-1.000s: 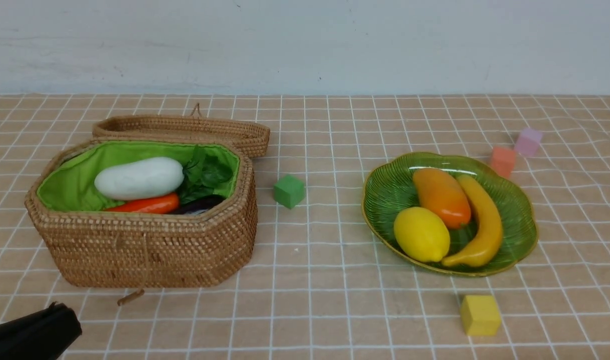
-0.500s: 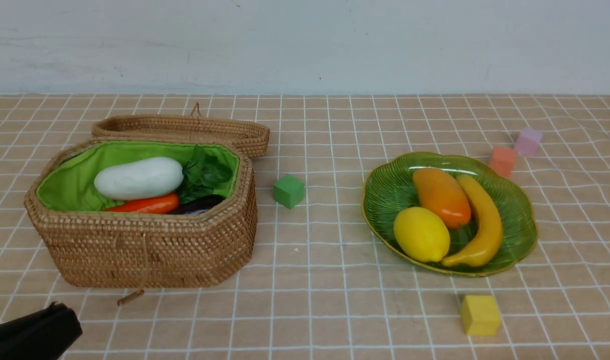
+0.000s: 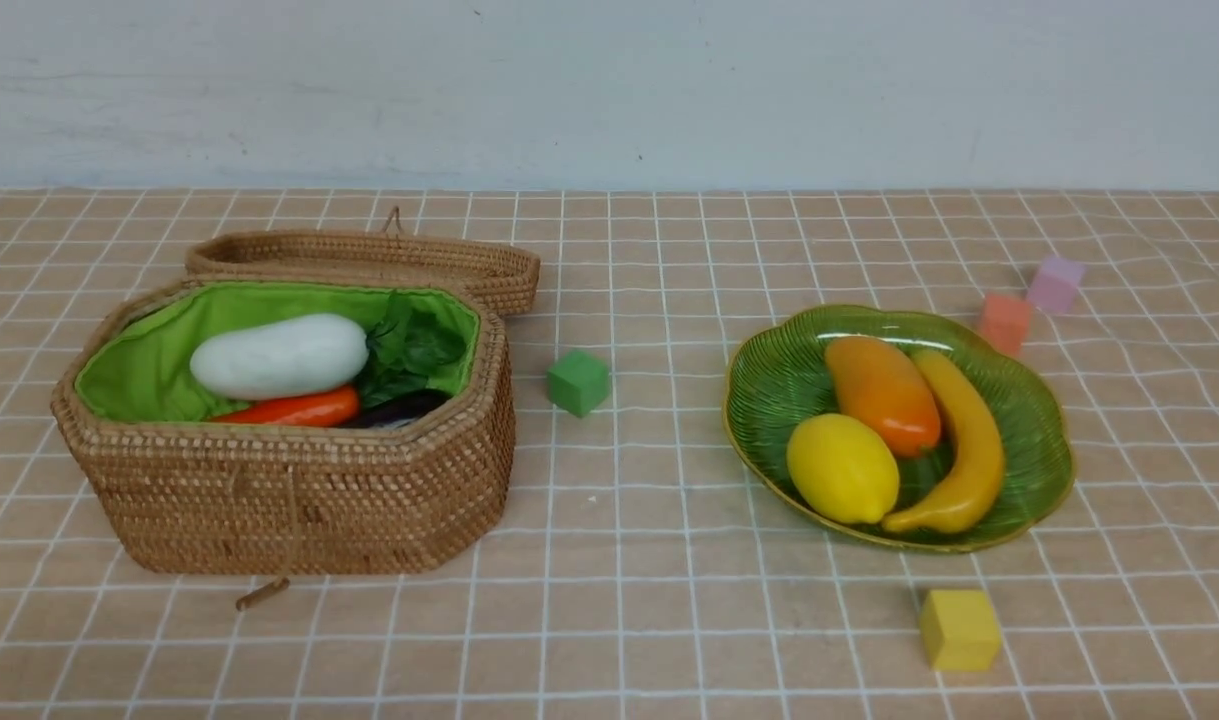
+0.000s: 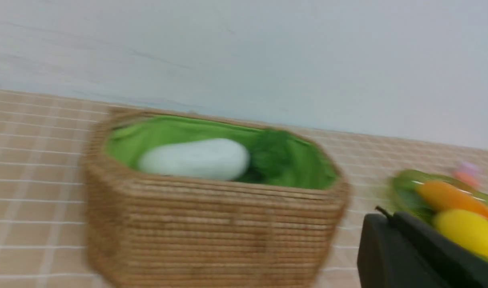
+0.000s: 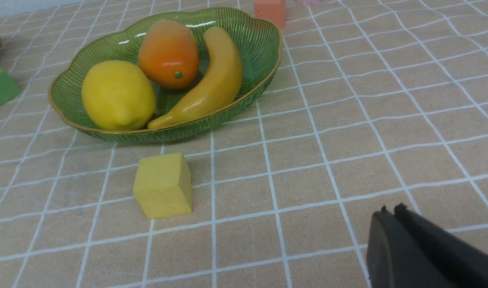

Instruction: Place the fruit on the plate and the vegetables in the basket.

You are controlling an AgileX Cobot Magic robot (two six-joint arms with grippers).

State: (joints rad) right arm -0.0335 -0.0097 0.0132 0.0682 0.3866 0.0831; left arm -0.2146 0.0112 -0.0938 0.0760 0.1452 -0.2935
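The lemon (image 3: 842,468), mango (image 3: 882,394) and banana (image 3: 959,445) lie on the green leaf plate (image 3: 769,385). The wicker basket (image 3: 299,490) with green lining holds the white radish (image 3: 279,356), its green leaves (image 3: 409,350), the carrot (image 3: 294,408) and the dark eggplant (image 3: 404,408). The light green gourd is hidden. My left gripper (image 4: 384,216) is shut and empty, near the basket's front, almost out of the front view. My right gripper (image 5: 390,210) is shut and empty, low over the table near the yellow cube; the plate (image 5: 264,36) lies beyond it.
The basket's lid (image 3: 369,258) lies open behind it. Foam cubes lie about: green (image 3: 577,381) between basket and plate, yellow (image 3: 959,628) in front of the plate, orange (image 3: 1004,321) and pink (image 3: 1055,283) behind it. A pale wall bounds the table's far edge.
My left gripper has drawn back out of the front view's lower left corner; only a sliver shows at the edge. The fruit, vegetables and cubes have not moved.
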